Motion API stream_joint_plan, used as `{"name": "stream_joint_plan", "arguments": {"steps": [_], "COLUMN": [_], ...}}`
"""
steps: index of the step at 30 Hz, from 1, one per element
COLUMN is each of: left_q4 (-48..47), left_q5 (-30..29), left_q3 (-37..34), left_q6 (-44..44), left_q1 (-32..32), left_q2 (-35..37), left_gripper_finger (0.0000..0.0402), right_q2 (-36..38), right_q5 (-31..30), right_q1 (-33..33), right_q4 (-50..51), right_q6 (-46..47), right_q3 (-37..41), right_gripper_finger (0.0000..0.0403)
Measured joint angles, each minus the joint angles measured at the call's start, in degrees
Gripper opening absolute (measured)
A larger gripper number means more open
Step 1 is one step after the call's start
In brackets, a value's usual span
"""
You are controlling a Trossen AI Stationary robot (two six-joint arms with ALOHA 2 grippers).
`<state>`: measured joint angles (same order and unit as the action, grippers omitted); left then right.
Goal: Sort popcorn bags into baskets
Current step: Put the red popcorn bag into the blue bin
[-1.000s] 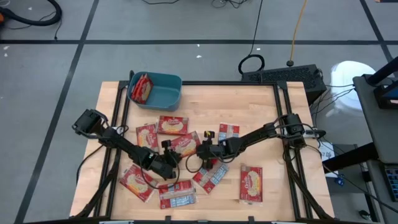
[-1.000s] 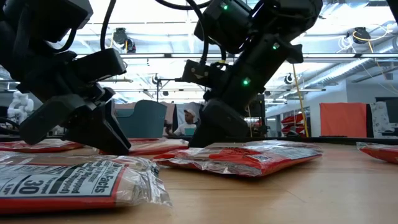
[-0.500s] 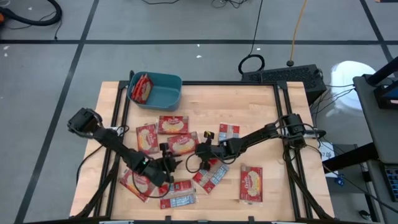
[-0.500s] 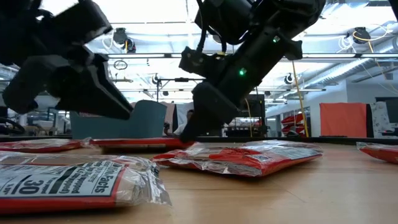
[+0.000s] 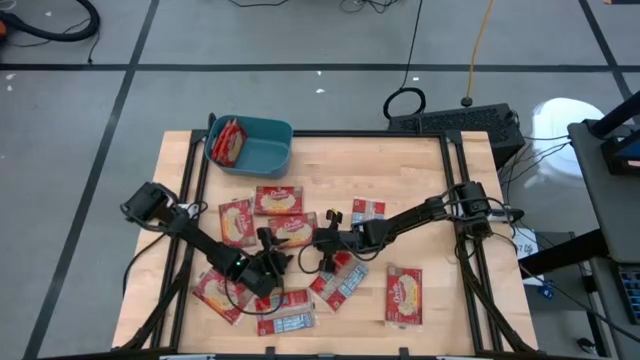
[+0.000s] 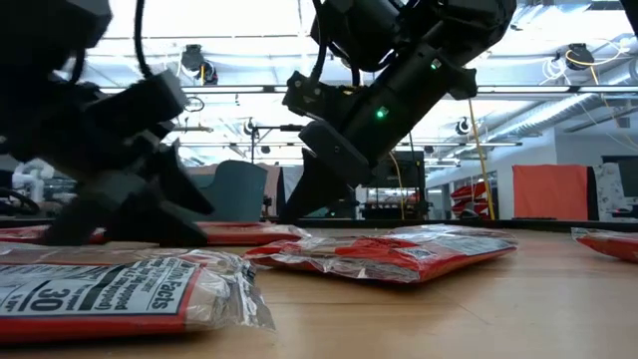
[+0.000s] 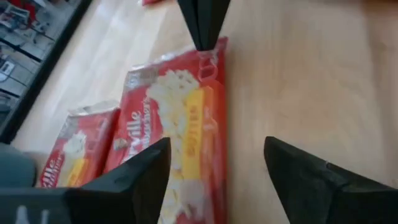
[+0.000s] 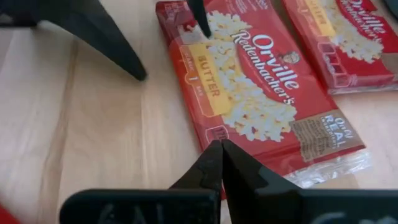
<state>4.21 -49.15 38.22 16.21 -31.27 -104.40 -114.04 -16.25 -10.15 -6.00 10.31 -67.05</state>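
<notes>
A red popcorn bag (image 5: 293, 230), picture side up, lies flat in the middle of the table between my two grippers. My right gripper (image 8: 218, 147) is shut, its tips at the right end of the bag's near edge. My left gripper (image 7: 217, 168) is open at the left end of that edge, with one finger over the bag (image 7: 186, 118) and the other over bare wood; whether it touches, I cannot tell. At the far left stands the teal basket (image 5: 262, 152) with a bag (image 5: 227, 142) inside. My right gripper's shut fingertips (image 7: 204, 37) sit on the bag's near edge by its right corner (image 8: 206, 138). They slant down from the table's right. Whether a bit of wrapper is pinched between them, I cannot tell. The bag lies flat on the table.
Several more red bags lie around: at the far side (image 5: 277, 200), left (image 5: 236, 220), right (image 5: 368, 212), near right (image 5: 404, 296) and near left (image 5: 218, 292). A pale-faced bag (image 6: 100, 294) lies close to the low camera. Dark rails (image 5: 452, 170) border the board.
My left gripper has lifted off the table and come down again at the bag's left end. My right gripper has tipped, and its tips have moved in on the bag's corner. The bag has stayed flat.
</notes>
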Motion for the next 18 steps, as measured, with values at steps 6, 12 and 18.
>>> {"name": "stream_joint_plan", "arguments": {"steps": [6,12,18], "left_q4": [-0.19,-0.54,-0.88], "left_q5": [1.02,1.11,1.51], "left_q3": [-0.02,-0.09,-0.15], "left_q6": [-1.04,-0.07,0.90], "left_q1": [0.81,0.90,0.94], "left_q2": [-0.05,-0.13,-0.17], "left_gripper_finger": [0.0210,0.0180,0.0171], "right_q2": [0.00,0.01,0.02], "right_q5": [0.01,-9.49,-11.22], "right_q1": [-0.15,-3.33,-4.11], "right_q4": [0.90,3.04,4.98], "right_q6": [-0.49,-4.27,-4.62], "right_q3": [0.00,-0.02,-0.02], "right_gripper_finger": [0.0000,0.0045,0.0143]}}
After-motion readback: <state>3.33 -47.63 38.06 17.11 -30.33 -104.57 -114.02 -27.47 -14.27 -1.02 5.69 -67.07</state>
